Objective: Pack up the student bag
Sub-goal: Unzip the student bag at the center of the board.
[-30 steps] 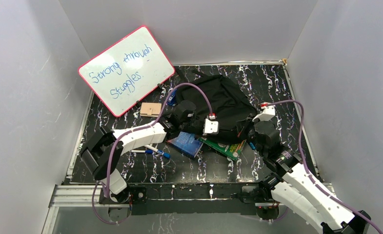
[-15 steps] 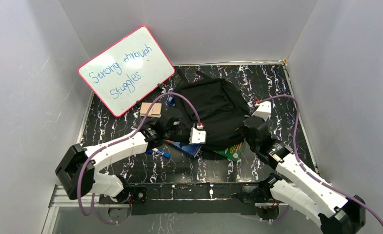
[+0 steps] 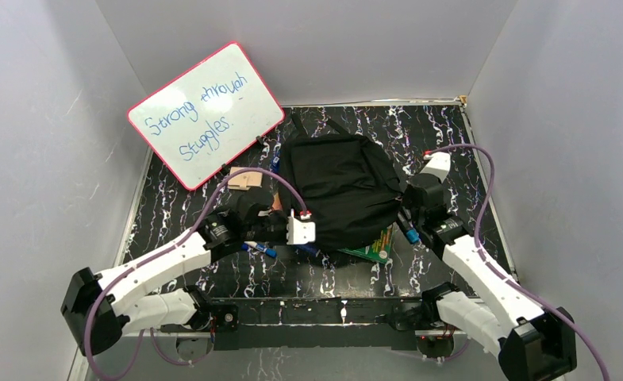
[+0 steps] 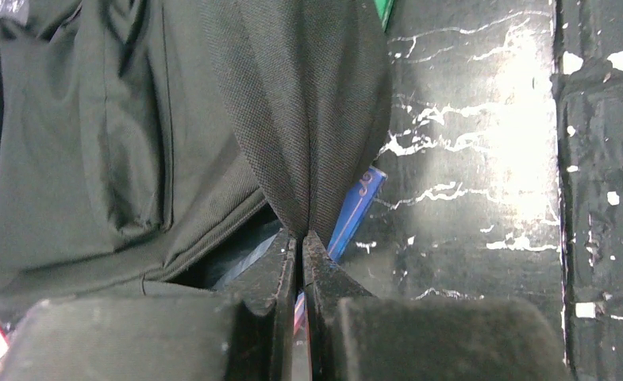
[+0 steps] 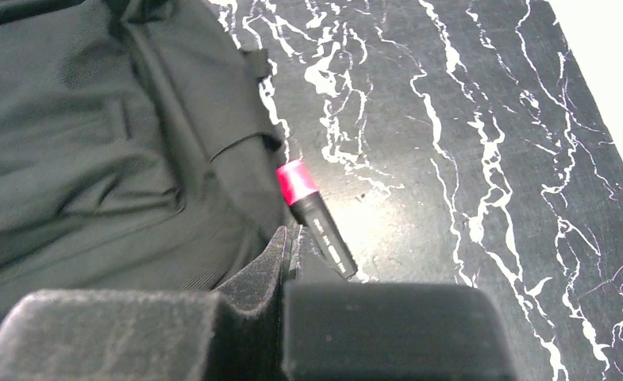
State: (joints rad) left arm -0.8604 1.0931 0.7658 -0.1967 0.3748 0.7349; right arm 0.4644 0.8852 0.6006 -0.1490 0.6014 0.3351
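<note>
**One handwritten line on the whiteboard**

The red-framed whiteboard [image 3: 205, 115] carried blue handwriting: "Strong through Stuggles." Pale print on the black marker [image 5: 317, 222] was too small to read, and the mark on the blue book [image 4: 361, 194] was unclear.

The left white-and-black robot arm [image 3: 165, 258] reaches low and forward, its elbow far out to the left. Its black two-finger left gripper [image 4: 300, 236] has the jaws pressed together, pinching a fold of the black fabric backpack [image 4: 133, 135]. The right white-and-black robot arm [image 3: 482, 274] stretches forward and inward. Its right gripper [image 5: 289, 232] also has the fingers closed.
</note>
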